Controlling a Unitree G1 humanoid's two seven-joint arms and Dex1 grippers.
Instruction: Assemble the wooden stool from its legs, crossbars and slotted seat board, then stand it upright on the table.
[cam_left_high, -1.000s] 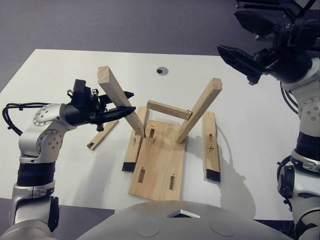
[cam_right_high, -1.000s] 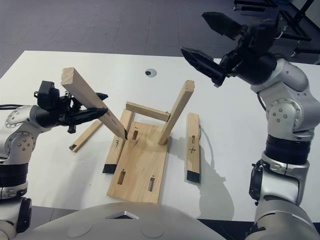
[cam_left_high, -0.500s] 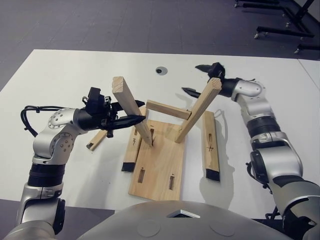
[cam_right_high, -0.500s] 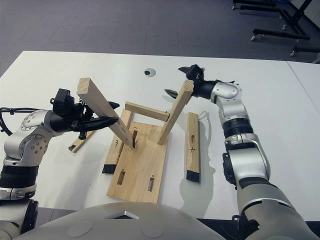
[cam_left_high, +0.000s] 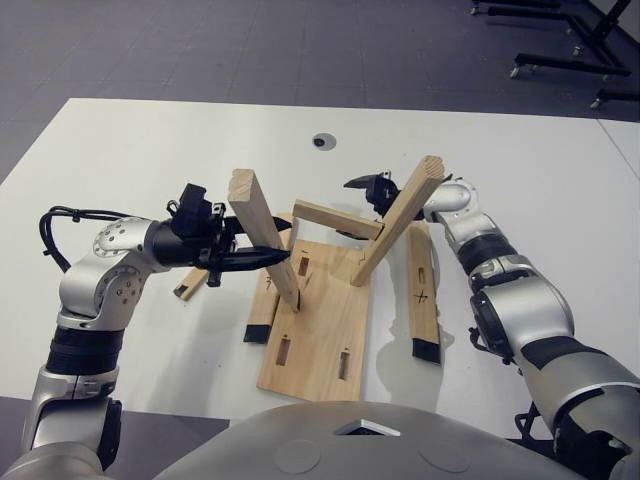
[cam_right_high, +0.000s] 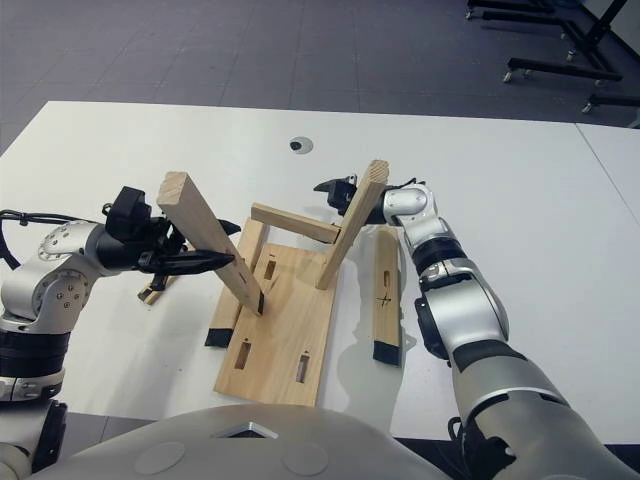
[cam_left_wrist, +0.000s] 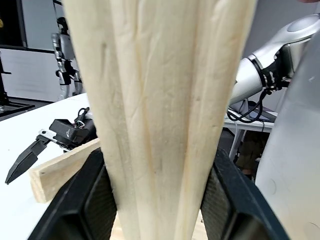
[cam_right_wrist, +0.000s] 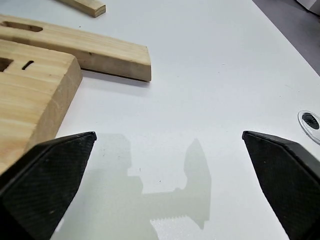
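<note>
Both my claws moved: left claw (cam_left_high: 262, 250) clamps the leg (cam_left_high: 255, 210), steeper now, top tipped toward the table's (cam_left_high: 150, 140) left edge; right claw (cam_left_high: 358, 205) gapes empty.

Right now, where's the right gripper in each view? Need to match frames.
Left eye view: right gripper right of centre, by the crossbar.
Right eye view: right gripper at centre, by the same crossbar.
Left wrist view: right gripper far off past the held leg, next to the crossbar.
Right wrist view: its own fingers open, table between.
Shared landmark: the crossbar.
</note>
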